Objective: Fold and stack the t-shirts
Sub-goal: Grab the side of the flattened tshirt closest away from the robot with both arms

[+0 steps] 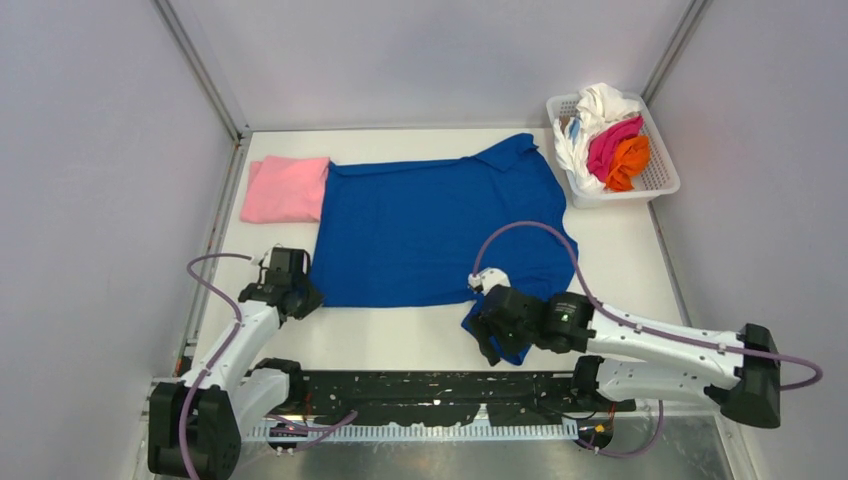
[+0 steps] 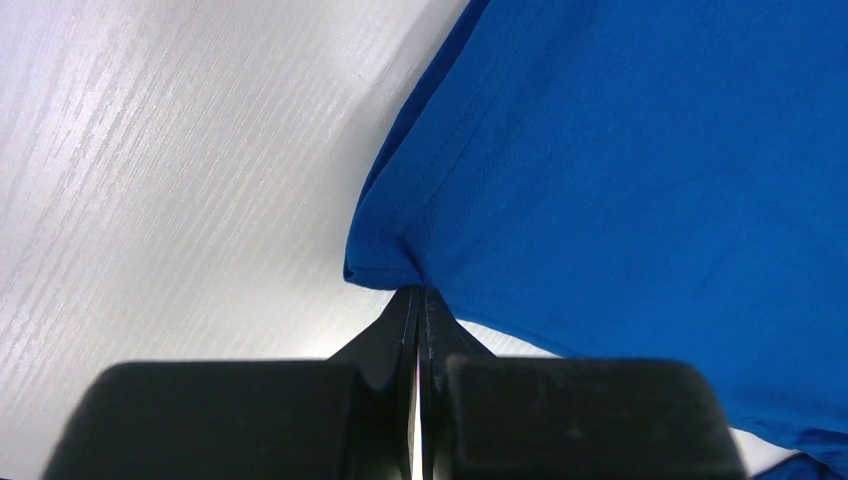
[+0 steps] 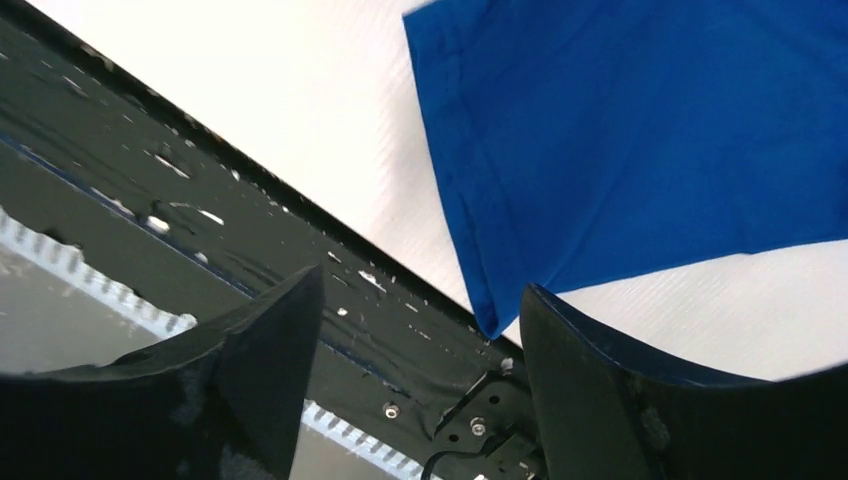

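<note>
White mesh basket [image 1: 650, 186] at far right corner, white table [image 1: 400, 335], black rail [image 1: 420, 385] along near edge

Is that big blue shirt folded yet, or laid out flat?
Spread flat: the blue shirt lies open on the table, left gripper pinching its corner.

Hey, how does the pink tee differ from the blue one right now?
The pink tee is folded into a compact rectangle; the blue tee lies spread open. The blue tee covers far more of the table than the pink tee. The left gripper is shut on the blue tee's near-left corner, while no gripper touches the pink tee. Both lie flat on the table, their edges meeting at the far left.
</note>
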You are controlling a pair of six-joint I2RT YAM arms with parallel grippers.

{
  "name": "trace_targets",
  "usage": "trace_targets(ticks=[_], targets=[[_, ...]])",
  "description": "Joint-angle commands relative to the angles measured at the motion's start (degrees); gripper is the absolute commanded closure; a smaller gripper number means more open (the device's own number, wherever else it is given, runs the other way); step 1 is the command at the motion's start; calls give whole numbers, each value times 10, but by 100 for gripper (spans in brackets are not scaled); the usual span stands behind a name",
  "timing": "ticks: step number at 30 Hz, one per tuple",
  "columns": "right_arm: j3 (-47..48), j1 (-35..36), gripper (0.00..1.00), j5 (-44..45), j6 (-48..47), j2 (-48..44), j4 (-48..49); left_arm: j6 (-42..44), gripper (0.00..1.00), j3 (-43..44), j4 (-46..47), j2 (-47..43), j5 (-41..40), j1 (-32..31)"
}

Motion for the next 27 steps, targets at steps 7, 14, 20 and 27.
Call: trace_targets(ticks=[7, 14, 20, 27], targets=[[-6, 61, 28, 86, 56, 135, 20, 3, 100, 4, -3, -25, -5, 1], [-38, 37, 34, 89, 47, 179, 101, 5, 100, 1, 0, -25, -5, 1], [-65, 8, 38, 60, 55, 218, 118, 4, 100, 6, -3, -21, -11, 1], [-99, 8, 64, 12, 71, 220, 119, 4, 100, 8, 3, -15, -16, 1]])
